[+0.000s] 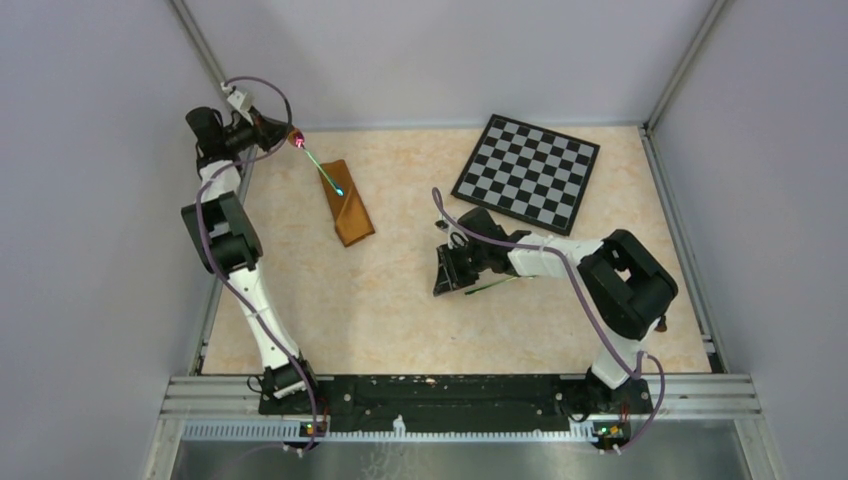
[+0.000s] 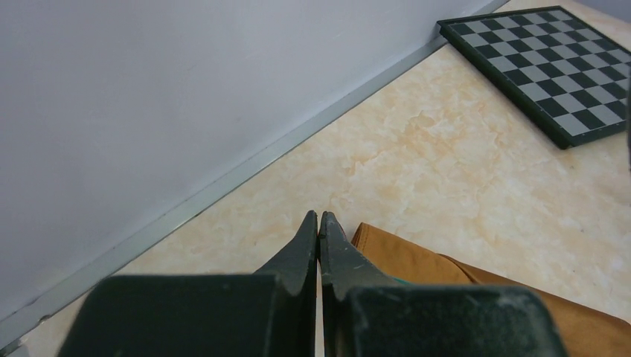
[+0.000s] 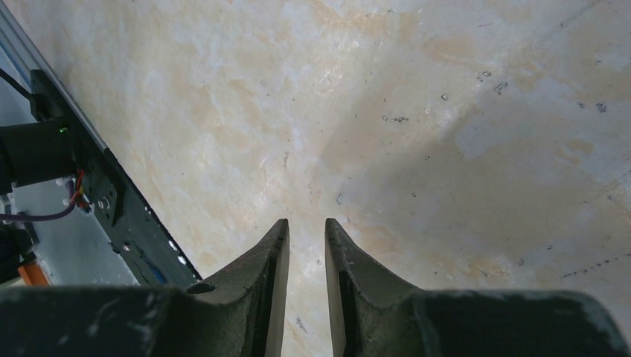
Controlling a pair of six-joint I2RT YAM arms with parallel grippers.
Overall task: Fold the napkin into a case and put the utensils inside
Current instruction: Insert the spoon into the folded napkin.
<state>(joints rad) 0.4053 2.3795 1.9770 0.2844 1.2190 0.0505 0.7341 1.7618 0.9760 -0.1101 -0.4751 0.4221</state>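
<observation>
The napkin lies folded as a narrow rust-brown case point(image 1: 349, 207) at the back left of the table; it also shows in the left wrist view point(image 2: 424, 260). My left gripper point(image 1: 283, 135) is shut on the spoon point(image 1: 299, 141) at its reddish-purple bowl. The thin handle slants down to the case, its teal tip on the cloth. In the left wrist view my left gripper point(image 2: 318, 216) has its jaws pressed together. The thin fork point(image 1: 497, 286) lies on the table beside my right gripper point(image 1: 445, 285). My right gripper point(image 3: 305, 223) is slightly open and empty, low over bare table.
The black-and-grey checkered board point(image 1: 527, 172) lies at the back right, also in the left wrist view point(image 2: 551, 67). Grey walls close in the back and both sides. A metal rail point(image 1: 460, 395) with the arm bases runs along the near edge.
</observation>
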